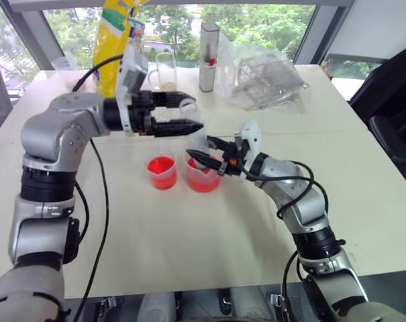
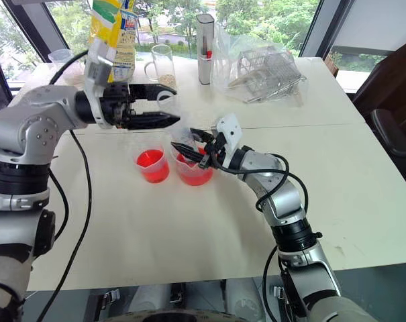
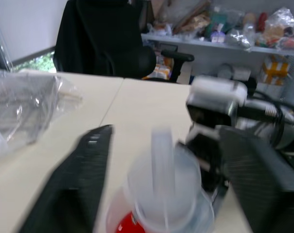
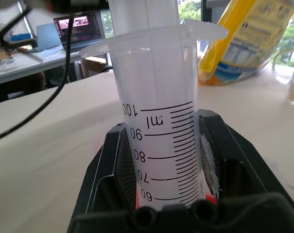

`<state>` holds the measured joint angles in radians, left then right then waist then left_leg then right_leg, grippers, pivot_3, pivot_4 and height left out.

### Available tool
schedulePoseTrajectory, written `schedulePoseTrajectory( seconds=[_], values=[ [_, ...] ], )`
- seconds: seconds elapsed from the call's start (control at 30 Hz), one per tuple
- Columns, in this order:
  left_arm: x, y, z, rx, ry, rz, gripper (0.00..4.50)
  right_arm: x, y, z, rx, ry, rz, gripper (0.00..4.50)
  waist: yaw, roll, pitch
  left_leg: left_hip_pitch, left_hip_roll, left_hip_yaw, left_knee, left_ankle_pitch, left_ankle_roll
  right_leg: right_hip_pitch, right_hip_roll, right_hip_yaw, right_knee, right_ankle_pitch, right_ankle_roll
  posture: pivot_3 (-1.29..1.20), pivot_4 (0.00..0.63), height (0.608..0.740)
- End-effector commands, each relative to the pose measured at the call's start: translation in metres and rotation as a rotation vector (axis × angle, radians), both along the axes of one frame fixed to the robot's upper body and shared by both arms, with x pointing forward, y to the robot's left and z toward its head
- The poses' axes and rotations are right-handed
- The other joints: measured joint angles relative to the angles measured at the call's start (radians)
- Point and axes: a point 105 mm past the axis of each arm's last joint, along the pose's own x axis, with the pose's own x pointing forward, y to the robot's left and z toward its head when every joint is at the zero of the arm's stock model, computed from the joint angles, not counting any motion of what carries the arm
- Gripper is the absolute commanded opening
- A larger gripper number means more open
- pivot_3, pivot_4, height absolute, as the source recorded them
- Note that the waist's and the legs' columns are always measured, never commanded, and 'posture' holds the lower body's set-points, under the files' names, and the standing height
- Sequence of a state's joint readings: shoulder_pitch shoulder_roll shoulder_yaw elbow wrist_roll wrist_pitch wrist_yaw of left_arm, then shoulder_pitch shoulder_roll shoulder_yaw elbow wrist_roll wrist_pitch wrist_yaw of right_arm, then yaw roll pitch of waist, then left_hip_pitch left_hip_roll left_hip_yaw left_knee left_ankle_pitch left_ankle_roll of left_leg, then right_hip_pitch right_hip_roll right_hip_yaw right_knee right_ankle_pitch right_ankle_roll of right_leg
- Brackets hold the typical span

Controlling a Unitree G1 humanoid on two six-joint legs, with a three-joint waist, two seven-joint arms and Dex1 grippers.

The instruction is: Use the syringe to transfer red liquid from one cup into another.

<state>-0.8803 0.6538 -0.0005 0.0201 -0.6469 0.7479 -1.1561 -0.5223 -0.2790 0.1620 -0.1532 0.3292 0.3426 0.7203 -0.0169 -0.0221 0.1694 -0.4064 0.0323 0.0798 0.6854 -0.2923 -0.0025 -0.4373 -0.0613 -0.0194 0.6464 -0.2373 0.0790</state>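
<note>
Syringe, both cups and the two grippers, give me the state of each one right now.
syringe: upright, tip down in the beaker, barrel clear.
beaker: holds red liquid.
narrower cup: upright, holds red liquid.
right gripper: shut on the syringe barrel.
left gripper: open around the plunger top.

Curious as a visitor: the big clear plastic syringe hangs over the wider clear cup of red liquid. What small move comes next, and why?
Probably drawing the left gripper back from the clear plastic syringe's plunger: its fingers stand open either side of it, while the right gripper holds the barrel upright over the wider cup of red liquid.
</note>
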Motion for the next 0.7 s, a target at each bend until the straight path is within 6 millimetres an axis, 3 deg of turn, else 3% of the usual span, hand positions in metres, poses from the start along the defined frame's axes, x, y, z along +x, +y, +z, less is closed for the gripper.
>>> schedulePoseTrajectory(
  seconds=[0.03,0.17,0.33,0.53,0.7],
  values=[
    [-0.011,0.015,0.025,-0.074,-0.057,0.011,4.44,-0.003,-0.006,0.027,0.037,-0.095,-0.009,1.42,0.001,0.000,0.000,0.000,0.000,0.000,0.000,0.000,0.000,0.000,0.000,0.000,0.000,0.000,0.000,0.00,0.150,0.740],
    [-0.016,0.032,0.035,-0.134,-0.055,0.049,4.44,0.001,-0.016,0.038,0.046,-0.118,-0.037,1.42,0.001,0.000,0.000,-0.001,0.000,0.000,0.000,0.000,0.000,-0.001,-0.001,0.000,0.000,0.000,0.000,0.00,0.150,0.740],
    [-0.014,0.047,0.033,-0.123,-0.072,0.120,4.44,0.001,-0.023,0.062,0.063,-0.162,-0.037,1.42,0.002,0.000,0.000,0.000,0.000,0.000,0.000,0.000,0.000,0.000,-0.001,0.000,0.000,0.000,0.000,0.00,0.150,0.740],
    [-0.008,0.055,0.034,-0.121,-0.119,0.141,4.44,-0.007,0.003,0.101,0.120,-0.205,0.071,1.42,-0.001,0.000,0.000,-0.001,0.000,0.001,0.000,0.000,0.000,-0.001,0.000,0.000,0.001,0.000,0.000,0.00,0.150,0.740],
    [-0.006,0.055,0.043,-0.157,-0.162,0.127,4.44,-0.011,0.033,0.104,0.135,-0.180,0.166,1.42,0.001,0.000,0.000,-0.001,0.000,0.001,0.000,0.000,0.000,-0.001,0.000,0.000,0.001,0.000,0.000,0.00,0.150,0.740]
  ],
)
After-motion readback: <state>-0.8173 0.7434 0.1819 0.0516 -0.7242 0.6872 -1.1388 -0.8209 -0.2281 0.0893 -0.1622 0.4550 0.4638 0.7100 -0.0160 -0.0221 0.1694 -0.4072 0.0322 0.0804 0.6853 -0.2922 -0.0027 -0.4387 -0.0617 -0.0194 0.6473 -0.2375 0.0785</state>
